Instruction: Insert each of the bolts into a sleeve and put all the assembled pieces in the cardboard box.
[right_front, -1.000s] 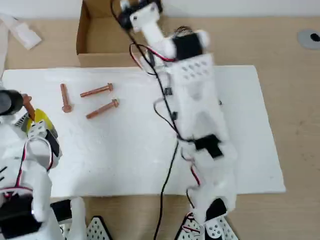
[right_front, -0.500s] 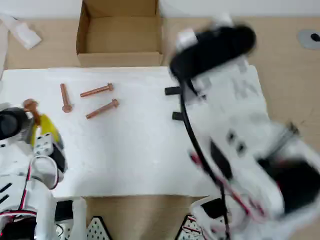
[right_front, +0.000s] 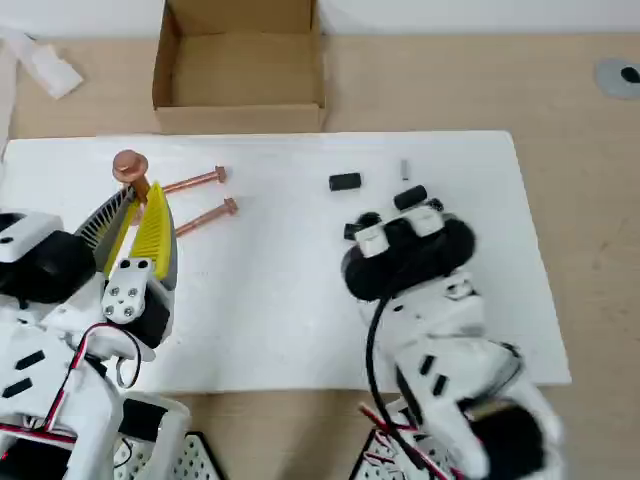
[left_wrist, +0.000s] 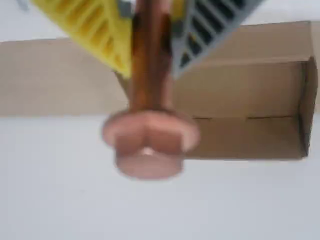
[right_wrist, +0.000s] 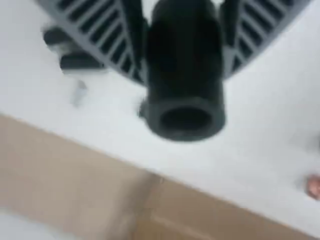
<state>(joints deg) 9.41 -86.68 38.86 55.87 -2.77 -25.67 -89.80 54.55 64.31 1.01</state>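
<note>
Tabletop (right_front: 580, 150) from above: two loose copper-coloured bolts (right_front: 193, 182) lie just beside the left tool (right_front: 137, 195), brown cardboard box (right_front: 240, 70) beyond. Left wrist: that tool pinches a copper-coloured flanged bolt (left_wrist: 150, 135), head outward. Right wrist: right tool (right_wrist: 185, 70) clamps a black cylindrical sleeve (right_wrist: 184, 100), bore facing out.

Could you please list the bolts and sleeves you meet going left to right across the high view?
Bolt in left gripper, farther loose bolt, nearer loose bolt, five sleeves.

Three bolts (right_front: 193, 181), five sleeves (right_front: 345, 182), one cardboard box (right_front: 240, 118).
</note>
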